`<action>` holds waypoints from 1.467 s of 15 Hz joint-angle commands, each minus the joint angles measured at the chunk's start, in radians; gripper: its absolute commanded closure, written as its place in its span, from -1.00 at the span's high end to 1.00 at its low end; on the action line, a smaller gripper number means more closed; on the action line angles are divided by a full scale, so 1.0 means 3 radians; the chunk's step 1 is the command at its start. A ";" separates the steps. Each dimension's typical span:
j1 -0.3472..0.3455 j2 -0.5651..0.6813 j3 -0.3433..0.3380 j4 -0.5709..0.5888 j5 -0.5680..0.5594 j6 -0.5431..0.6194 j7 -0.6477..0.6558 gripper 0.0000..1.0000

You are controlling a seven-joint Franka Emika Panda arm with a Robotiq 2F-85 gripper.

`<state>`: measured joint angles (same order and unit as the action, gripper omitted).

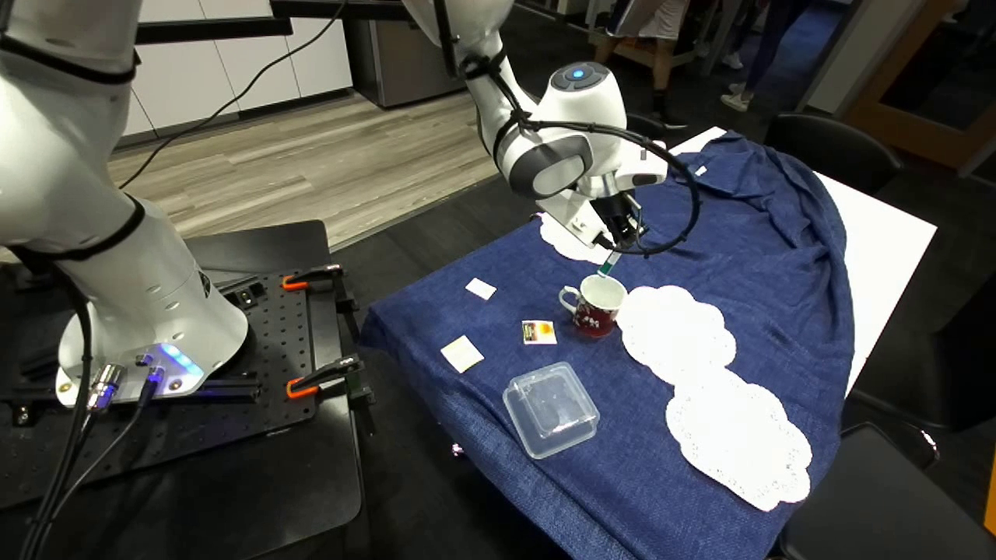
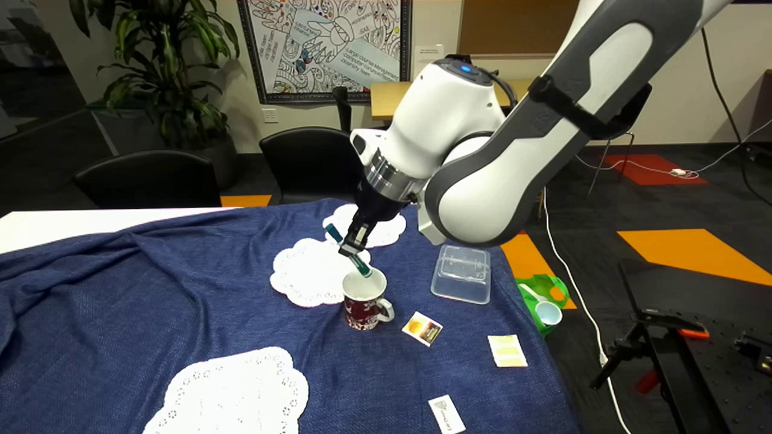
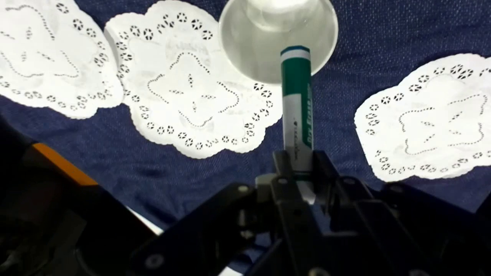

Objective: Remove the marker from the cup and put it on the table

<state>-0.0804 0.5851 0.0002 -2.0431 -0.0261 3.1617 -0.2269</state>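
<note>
Clenched in jaws: green-and-white marker (image 3: 297, 109), gripped abt midway & visible at both ends in an exterior view. Tilted, w/ lower end toward cup (image 2: 362, 312). Held off desk (image 1: 770, 311), right over mouth of cup in wrist view; can't tell whether just above rim or slightly inside, or if touching. Re cup: dark red w/ white pattern outside, whitish inside, standing upright on blue cloth (image 2: 151, 313) over most of desk. Just beside cup, white scalloped doily (image 2: 310, 274); up against that, second doily (image 1: 743, 443); well apart from both, third doily (image 2: 235, 392). Also nr cup, orange-print packet (image 2: 422, 328); farther out, yellowish packet (image 2: 507, 351) & white packet (image 2: 447, 415), w/ markings on latter too sm. to read. Nr desk edge, clear plastic container (image 1: 551, 408). Overhead in both exterior views, white-and-gray robot arm (image 2: 525, 175), reaching in over cloth, w/ blue light (image 2: 465, 69) on top. Beyond desk, black chairs (image 2: 151, 181) & potted plant (image 2: 172, 90), plus framed wall art (image 2: 325, 48). On black robot stand (image 1: 233, 482), orange-tipped clamps (image 1: 331, 369) at edge. In background of an exterior view, ppl (image 1: 657, 23), only partly visible.
</note>
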 commanded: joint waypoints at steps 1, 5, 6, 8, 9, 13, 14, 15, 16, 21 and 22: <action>0.0400 -0.0398 -0.0553 -0.0252 -0.0036 0.0110 0.0402 -0.90; 0.0997 -0.0376 -0.1454 -0.0080 0.0150 0.0026 0.0858 -0.90; 0.1135 -0.0339 -0.1660 -0.0050 0.0177 0.0008 0.0988 -0.90; 0.1005 -0.0354 -0.1540 -0.0073 0.0132 0.0026 0.0882 -0.90; 0.1043 -0.0351 -0.1616 -0.0070 0.0134 0.0022 0.0903 -0.61; 0.1031 -0.0331 -0.1567 -0.0074 0.0134 0.0022 0.0902 -0.90; 0.1026 -0.0289 -0.1575 -0.0032 0.0168 -0.0005 0.0946 -0.90; 0.1097 -0.0202 -0.1695 0.0032 0.0216 -0.0022 0.1048 -0.90; 0.1041 -0.0181 -0.1658 0.0065 0.0272 -0.0053 0.1074 -0.90; 0.0630 -0.0077 -0.1342 0.0250 0.0399 -0.0248 0.1193 -0.90; 0.0580 -0.0040 -0.1320 0.0303 0.0412 -0.0334 0.1264 -0.90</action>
<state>0.1517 0.5438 -0.4351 -2.0175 0.0868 3.1347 0.0945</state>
